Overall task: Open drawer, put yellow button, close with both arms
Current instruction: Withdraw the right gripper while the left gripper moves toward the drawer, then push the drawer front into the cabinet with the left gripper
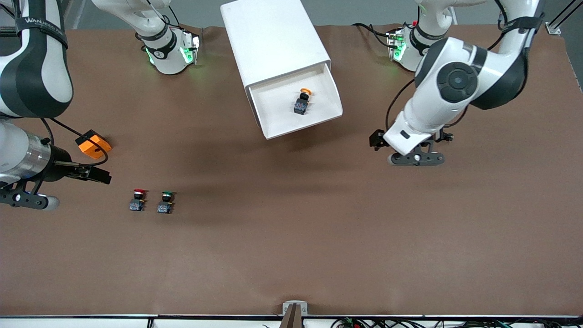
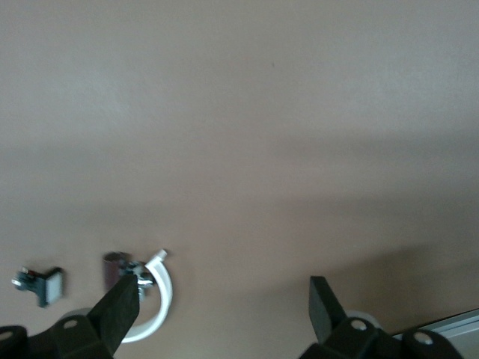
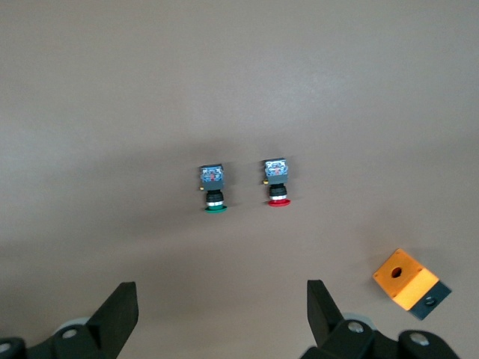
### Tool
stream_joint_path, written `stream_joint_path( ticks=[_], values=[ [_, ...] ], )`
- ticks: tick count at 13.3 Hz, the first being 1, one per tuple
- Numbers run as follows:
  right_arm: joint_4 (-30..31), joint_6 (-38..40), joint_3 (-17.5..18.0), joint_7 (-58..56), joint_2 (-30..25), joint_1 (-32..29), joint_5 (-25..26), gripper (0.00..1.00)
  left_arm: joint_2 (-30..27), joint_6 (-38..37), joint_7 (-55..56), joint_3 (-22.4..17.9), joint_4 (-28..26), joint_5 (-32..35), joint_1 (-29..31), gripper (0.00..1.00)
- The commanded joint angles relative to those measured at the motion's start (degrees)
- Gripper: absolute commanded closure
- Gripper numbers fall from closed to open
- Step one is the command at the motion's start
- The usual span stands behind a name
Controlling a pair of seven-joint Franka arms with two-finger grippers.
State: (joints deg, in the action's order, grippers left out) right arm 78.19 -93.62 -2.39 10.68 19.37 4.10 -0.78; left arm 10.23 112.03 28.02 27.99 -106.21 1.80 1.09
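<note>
On the brown bench point(image 1: 291, 237), a red-capped button point(image 1: 137, 200) and a green-capped button point(image 1: 165, 202) stand side by side toward the right arm's end. The right gripper point(image 3: 221, 310) hangs above them, jaws wide apart and empty, an orange box point(image 1: 93, 144) close by. The left gripper point(image 2: 224, 307) hovers over a white curved handle and small dark parts on the bench, jaws equally spread, holding nothing. Farther back, the drawer point(image 1: 273, 98) stands pulled out of the white cabinet point(image 1: 273, 36), the yellow button point(image 1: 302, 102) in its tray.

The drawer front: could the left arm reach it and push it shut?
Probably yes. The left gripper, above a white curved handle and small dark parts on the table, hangs open beside the open drawer, toward the left arm's end, with nothing between them. The yellow button lies inside.
</note>
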Motion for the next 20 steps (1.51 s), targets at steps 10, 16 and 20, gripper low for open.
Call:
stream_joint_path(
  ticks=[10, 16, 20],
  values=[
    [-0.50, 1.25, 0.81, -4.35, -0.56, -3.05, 1.04, 0.00, 9.36, 7.59, 6.68, 2.16, 0.56, -0.04, -8.55, 0.00],
    [-0.50, 6.16, 0.81, -4.52, -3.54, -5.33, 0.69, 0.00, 12.70, 5.41, 17.22, 4.35, 0.48, -1.44, -13.30, 0.00],
    [-0.32, 9.33, 0.99, -6.72, -6.62, -7.35, 0.60, 0.00, 12.70, -0.57, 19.26, 7.07, 0.83, -3.37, -14.10, 0.00]
  ],
)
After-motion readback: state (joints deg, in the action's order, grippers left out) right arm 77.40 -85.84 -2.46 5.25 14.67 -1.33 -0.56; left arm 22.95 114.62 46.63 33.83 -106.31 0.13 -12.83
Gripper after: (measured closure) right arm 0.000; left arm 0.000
